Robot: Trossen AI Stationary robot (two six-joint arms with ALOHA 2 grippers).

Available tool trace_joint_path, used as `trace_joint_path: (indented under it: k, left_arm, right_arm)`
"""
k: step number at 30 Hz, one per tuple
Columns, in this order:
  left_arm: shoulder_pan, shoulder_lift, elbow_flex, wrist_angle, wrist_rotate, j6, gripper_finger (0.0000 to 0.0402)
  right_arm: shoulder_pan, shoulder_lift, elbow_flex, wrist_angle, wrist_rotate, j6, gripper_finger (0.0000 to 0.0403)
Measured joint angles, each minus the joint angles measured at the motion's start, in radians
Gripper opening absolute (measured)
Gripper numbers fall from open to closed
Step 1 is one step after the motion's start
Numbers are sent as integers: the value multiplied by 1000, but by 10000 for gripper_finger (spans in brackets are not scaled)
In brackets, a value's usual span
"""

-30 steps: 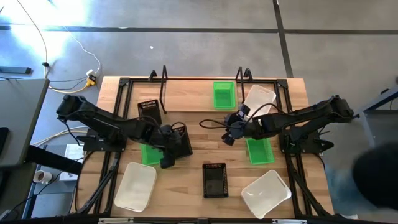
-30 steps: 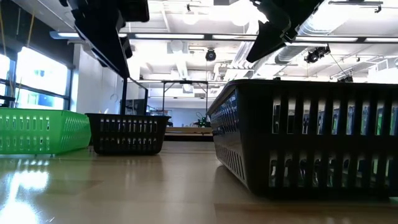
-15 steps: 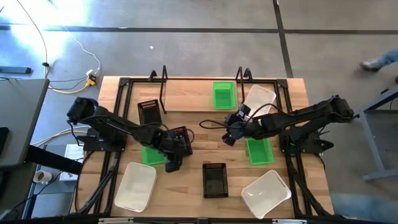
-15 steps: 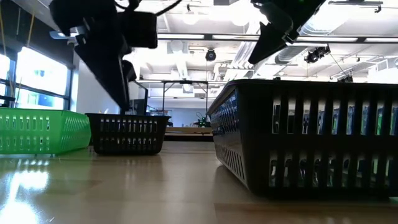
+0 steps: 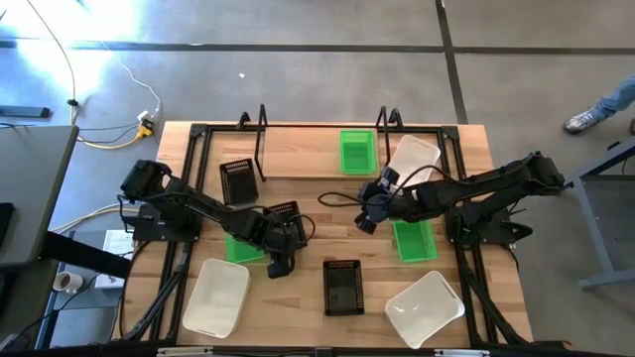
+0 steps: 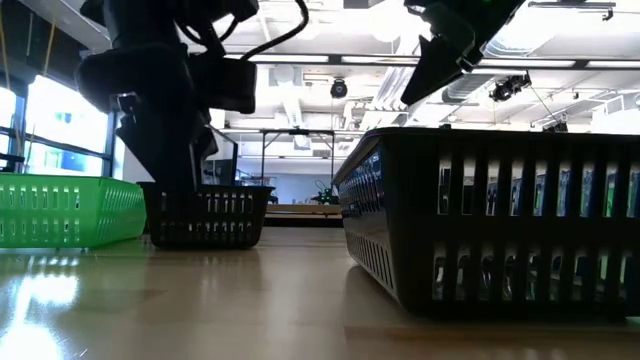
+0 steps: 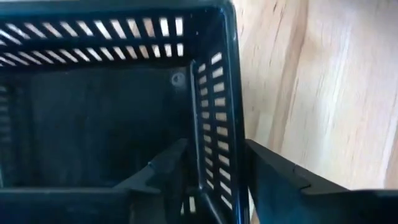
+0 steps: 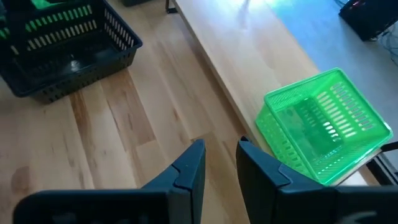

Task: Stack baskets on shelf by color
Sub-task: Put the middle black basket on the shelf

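The left gripper [image 5: 281,260] sits low over a black perforated basket [image 5: 287,224] near the middle of the table [image 5: 317,193]; in the left wrist view its fingers [image 7: 273,171] straddle that basket's side wall [image 7: 217,124], one inside and one outside, with gaps showing on either side of the wall, so the jaws stand open around the wall rather than pinched on it. A green basket [image 5: 241,246] lies just beside it toward the left edge. The right gripper [image 5: 367,218] hovers above bare wood right of the table's centre, jaws a narrow gap apart and holding nothing, as the right wrist view shows [image 8: 217,165]. The shelf [image 5: 317,149] runs along the far edge of the table; on it stands one green basket [image 5: 357,152], and a white basket [image 5: 414,157] rests tilted at its right end. A second black basket [image 5: 237,179] sits by the shelf's left end. Another green basket [image 5: 414,240] lies toward the right edge, a third black basket [image 5: 341,287] near the middle of the near edge, and white baskets at the near left corner [image 5: 216,296] and near right corner [image 5: 425,308]
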Motion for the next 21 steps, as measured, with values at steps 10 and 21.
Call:
trace_joint_path:
  k: [10, 21]
  left_arm:
    - [-6, -54, 0, 18, -13, 56, 12]
    - [-6, -225, 0, -3, -41, 176, 7]
  right_arm:
    - [33, 0, 0, 5, -8, 24, 79]
    - [109, 0, 1, 25, -8, 167, 79]
